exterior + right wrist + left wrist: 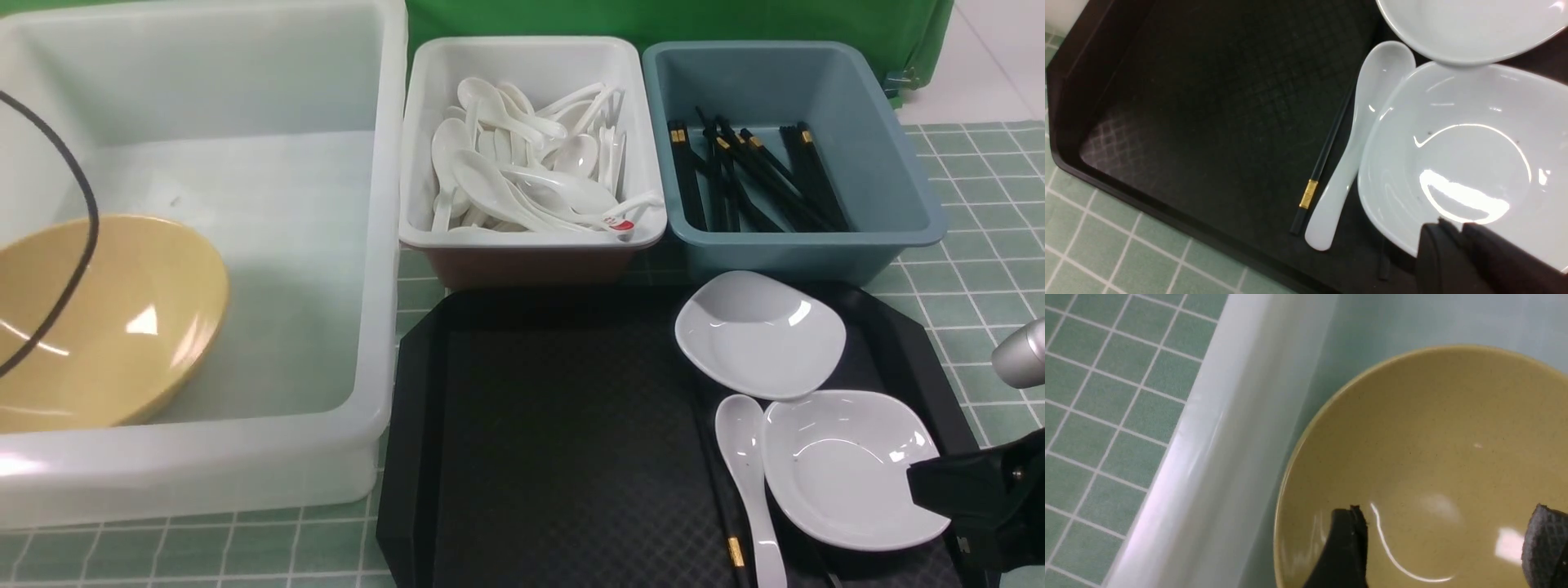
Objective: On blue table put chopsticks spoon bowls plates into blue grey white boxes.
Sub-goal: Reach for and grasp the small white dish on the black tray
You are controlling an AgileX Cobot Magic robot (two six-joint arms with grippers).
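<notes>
Left gripper [1447, 547] hanging wide open, gripping nothing; yellow bowl [1433, 457] lying directly beneath jaws, inside big white box [1241, 437]. Right gripper [1457, 228] showing jaws almost together, nothing between them. Its tips hovering over plate [1470, 163] rim; spoon [1355, 134] and chopstick [1327, 151] lying just past plate, on tray [1167, 122].

Black fingers [1345, 547] with grid-textured pads [1545, 543], a silver cylinder [1022, 353], a thin black cable [91, 214].

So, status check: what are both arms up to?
Left fingers open over bowl in big tub. Right fingers almost together over near plate rim. Spoon, chopstick close beside it.
</notes>
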